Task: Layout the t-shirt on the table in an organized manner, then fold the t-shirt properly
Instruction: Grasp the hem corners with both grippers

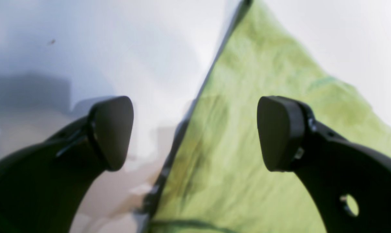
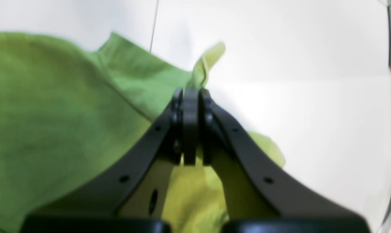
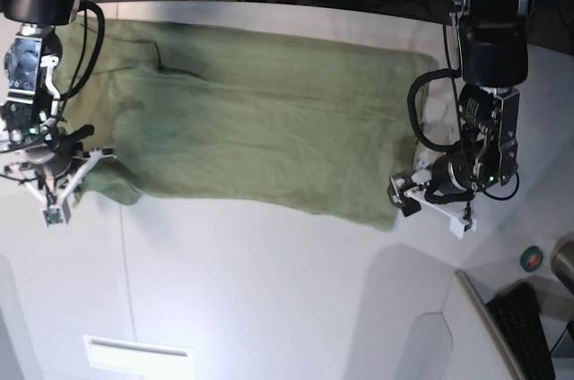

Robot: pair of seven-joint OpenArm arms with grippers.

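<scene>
The green t-shirt lies spread across the far half of the white table, with its lower edge folded over. My left gripper is open wide just above the t-shirt at its edge, one pad over bare table, the other over cloth, nothing between them. In the base view the left gripper sits at the shirt's lower right corner. My right gripper is shut on a pinch of the t-shirt; a small flap pokes out past its tips. The right gripper is at the shirt's lower left corner.
A thin dark seam runs down the table. The table's edge curves in at the lower right, with a keyboard and a small round green-and-red object beyond. A white label sits near the front. Cables lie behind the table.
</scene>
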